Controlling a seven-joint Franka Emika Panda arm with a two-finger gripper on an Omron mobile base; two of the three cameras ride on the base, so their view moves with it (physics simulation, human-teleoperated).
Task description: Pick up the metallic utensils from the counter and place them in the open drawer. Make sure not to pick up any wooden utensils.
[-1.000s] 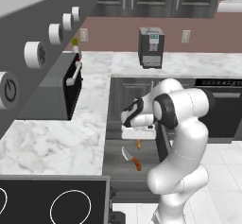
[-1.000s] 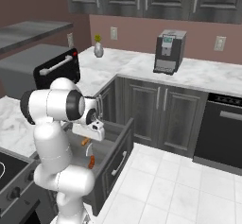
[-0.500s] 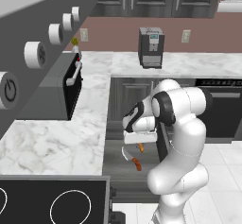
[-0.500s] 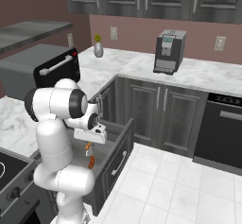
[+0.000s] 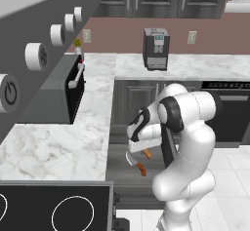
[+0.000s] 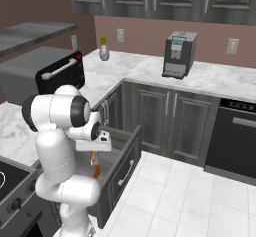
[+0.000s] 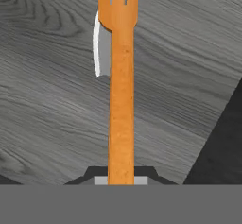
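Note:
My gripper [image 7: 121, 179] is shut on the lower end of an all-orange fork [image 7: 121, 90], tines pointing away from the hand. It hangs just over the open drawer [image 5: 117, 153], seen in the left base view as gripper [image 5: 145, 146] with fork [image 5: 147, 153], and in the right base view as gripper [image 6: 96, 150] with fork. On the drawer's grey wood-grain floor [image 7: 47, 100] lies a knife with a silver blade [image 7: 101, 46] and an orange-brown handle [image 5: 141, 169]. The white marble counter [image 5: 58, 142] runs along the left.
A black toaster oven [image 5: 72, 86] sits on the counter, a coffee machine [image 5: 156, 47] at the back, a small vase [image 6: 103, 51] in the corner. The stovetop [image 5: 49, 208] lies near the front. The drawer's dark front [image 6: 125, 167] juts into the tiled aisle.
The hand has come down with the fork toward the drawer floor. The knife in the drawer has not moved.

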